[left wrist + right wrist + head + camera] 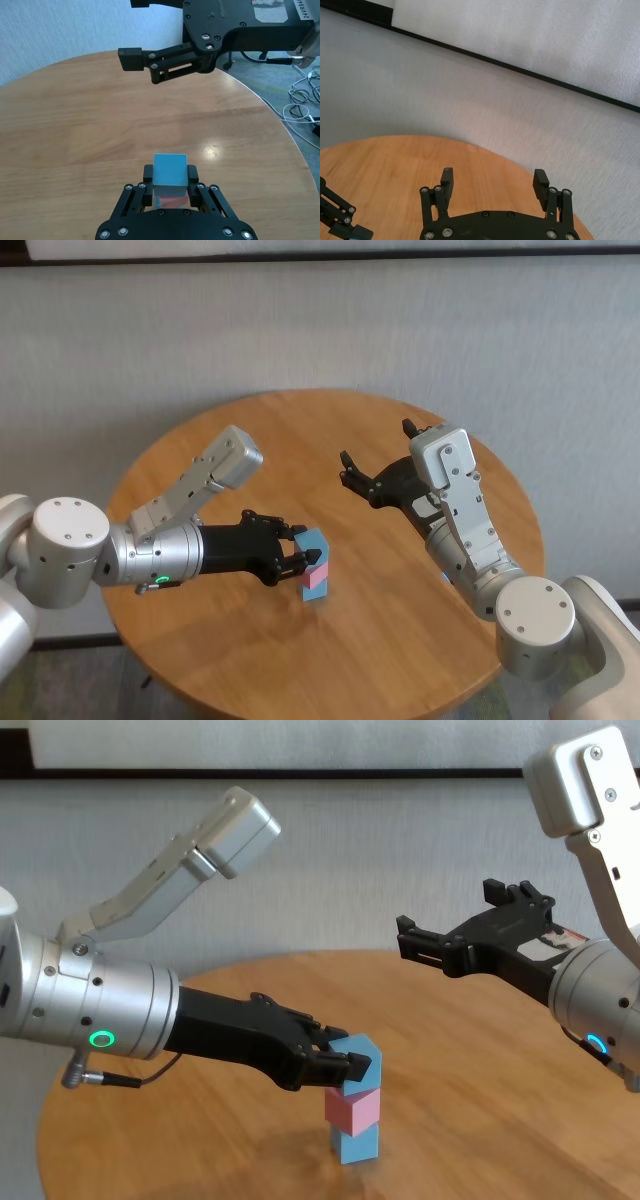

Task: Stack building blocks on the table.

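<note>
Wood of the large round orange-brown table (pixel 420 640) carries a stack of three small matte cubes near its front middle. We see our left gripper (pixel 350 1062) opening around the top light blue cube (pixel 170 175), fingers close to its sides. It sits on the pink cube (pixel 354 1109), which rests on the bottom light blue cube (pixel 356 1144). Our right gripper (pixel 493 181) hovers well apart, fingers spread wide, holding nothing.

From the head camera you look steeply down on the whole round orange-brown wooden table (pixel 330 640) and both arms. Your chest camera sits well above the tabletop, facing the grey wall. The left wrist camera looks close along its black left gripper (pixel 170 181) across the table; the right wrist camera looks over the open black right gripper (pixel 494 184) towards the wall. All four share the tabletop.
</note>
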### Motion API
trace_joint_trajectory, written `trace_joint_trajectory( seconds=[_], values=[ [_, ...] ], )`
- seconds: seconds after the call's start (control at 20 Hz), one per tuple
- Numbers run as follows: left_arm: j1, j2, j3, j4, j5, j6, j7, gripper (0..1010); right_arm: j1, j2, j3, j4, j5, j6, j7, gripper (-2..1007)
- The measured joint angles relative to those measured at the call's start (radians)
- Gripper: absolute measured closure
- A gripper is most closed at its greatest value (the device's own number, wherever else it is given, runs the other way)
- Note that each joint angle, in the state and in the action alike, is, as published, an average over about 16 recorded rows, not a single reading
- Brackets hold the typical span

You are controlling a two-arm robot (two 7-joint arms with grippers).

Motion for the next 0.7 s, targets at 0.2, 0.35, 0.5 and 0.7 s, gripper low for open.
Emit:
trace_joint_trajectory(
  seconds=[0.2, 0.35, 0.5, 0.7],
  values=[
    [0.000, 0.000, 0.000, 0.000, 0.000, 0.000, 0.000, 493, 0.000, 0.000, 0.000, 0.000, 0.000, 0.000, 0.000, 0],
    [0.000, 0.000, 0.000, 0.000, 0.001, 0.000, 0.000, 412, 0.000, 0.000, 0.000, 0.000, 0.000, 0.000, 0.000, 0],
    [0.002, 0.002, -0.002, -0.007, 0.002, -0.003, 0.006, 314, 0.000, 0.000, 0.000, 0.000, 0.000, 0.000, 0.000, 0],
    [0.011, 0.009, -0.008, -0.033, 0.008, -0.007, 0.026, 183, 0.000, 0.000, 0.000, 0.000, 0.000, 0.000, 0.000, 0]
  ],
)
